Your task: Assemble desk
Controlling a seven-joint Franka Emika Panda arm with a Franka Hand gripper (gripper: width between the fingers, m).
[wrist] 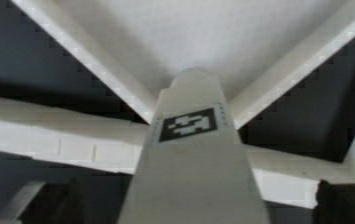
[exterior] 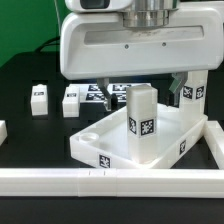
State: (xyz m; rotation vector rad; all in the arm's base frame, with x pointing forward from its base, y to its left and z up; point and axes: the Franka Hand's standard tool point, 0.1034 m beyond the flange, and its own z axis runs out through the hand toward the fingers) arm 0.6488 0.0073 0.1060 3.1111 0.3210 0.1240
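Note:
The white tray-like tabletop point(exterior: 100, 142) lies in the middle of the table. One white square leg point(exterior: 140, 122) with a black-and-white tag stands upright in its near corner. A second leg point(exterior: 192, 95) stands at the corner on the exterior view's right. In the wrist view my gripper point(wrist: 195, 206) straddles the near leg point(wrist: 195, 165). A dark finger point(wrist: 42, 205) shows on each side, with a gap to the leg, so the jaws are open. The tabletop's rim point(wrist: 103, 60) runs in a V behind the leg. In the exterior view the fingers show below the arm's white housing point(exterior: 130, 45).
Two loose tagged legs point(exterior: 38, 97) point(exterior: 72, 100) lie on the black table at the exterior view's left. The marker board point(exterior: 100, 92) lies behind the tabletop. Long white border rails point(exterior: 60, 180) point(wrist: 58, 135) run along the front and the exterior view's right side.

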